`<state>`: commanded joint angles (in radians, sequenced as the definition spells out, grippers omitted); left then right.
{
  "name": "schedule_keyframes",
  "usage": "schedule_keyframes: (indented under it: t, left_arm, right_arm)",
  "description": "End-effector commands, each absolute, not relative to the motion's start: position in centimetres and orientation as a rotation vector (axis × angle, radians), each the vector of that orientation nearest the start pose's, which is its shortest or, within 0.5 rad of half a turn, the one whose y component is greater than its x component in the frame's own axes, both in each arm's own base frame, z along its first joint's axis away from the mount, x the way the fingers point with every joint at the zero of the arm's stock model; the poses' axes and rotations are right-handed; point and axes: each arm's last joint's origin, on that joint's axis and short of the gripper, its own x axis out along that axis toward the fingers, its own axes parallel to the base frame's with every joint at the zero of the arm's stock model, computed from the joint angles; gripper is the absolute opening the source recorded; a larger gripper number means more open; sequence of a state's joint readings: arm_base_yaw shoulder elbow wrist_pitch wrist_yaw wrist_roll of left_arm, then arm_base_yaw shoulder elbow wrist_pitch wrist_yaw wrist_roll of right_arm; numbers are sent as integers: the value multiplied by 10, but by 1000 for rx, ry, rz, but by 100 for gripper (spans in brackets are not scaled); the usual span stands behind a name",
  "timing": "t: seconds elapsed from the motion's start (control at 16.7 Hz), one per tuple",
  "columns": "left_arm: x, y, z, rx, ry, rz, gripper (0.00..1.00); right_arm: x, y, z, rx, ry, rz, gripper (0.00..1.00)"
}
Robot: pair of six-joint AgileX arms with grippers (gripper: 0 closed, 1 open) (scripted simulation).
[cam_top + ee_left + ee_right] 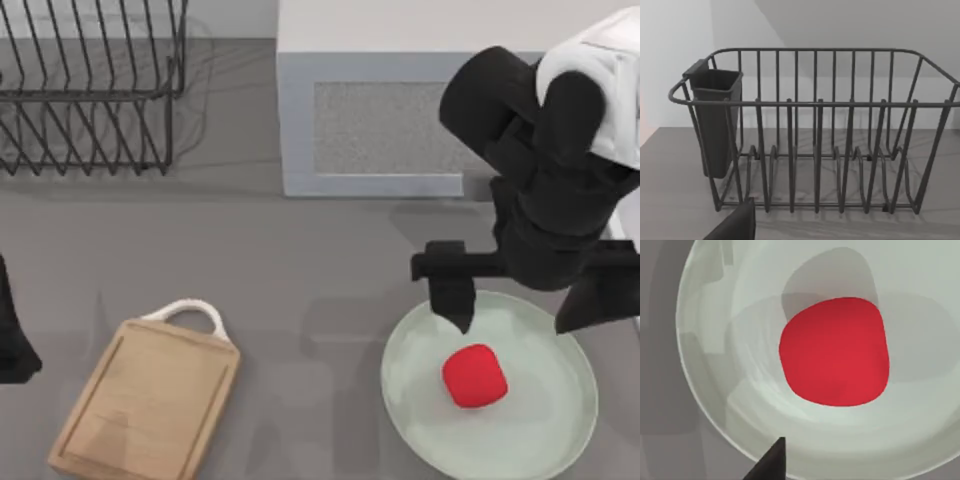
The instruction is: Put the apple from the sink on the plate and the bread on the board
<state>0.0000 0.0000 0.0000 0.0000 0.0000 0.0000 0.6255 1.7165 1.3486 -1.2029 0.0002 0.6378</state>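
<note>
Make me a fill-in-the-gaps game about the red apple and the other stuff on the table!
1. The apple lies on the mint-green ____.
2. The wooden board has a white loop ____ at one end.
3. The right gripper hangs over the plate with its fingers ____, not touching the apple.
4. The wire dish rack stands at the table's far ____ corner in the top view.

Missing words: plate; handle; open; left
</note>
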Motion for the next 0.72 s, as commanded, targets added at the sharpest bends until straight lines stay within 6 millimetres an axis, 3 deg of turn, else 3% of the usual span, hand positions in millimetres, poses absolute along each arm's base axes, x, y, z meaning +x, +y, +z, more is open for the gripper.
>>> schedule_keyframes:
  t: [0.54,0.72]
  left_arm:
    - [106,-1,160,0,0,0,100]
    - [106,-1,160,0,0,0,100]
  right_arm:
    - [254,186,230,9,1571,-9,100]
    - [251,174,233,31,1528,14,100]
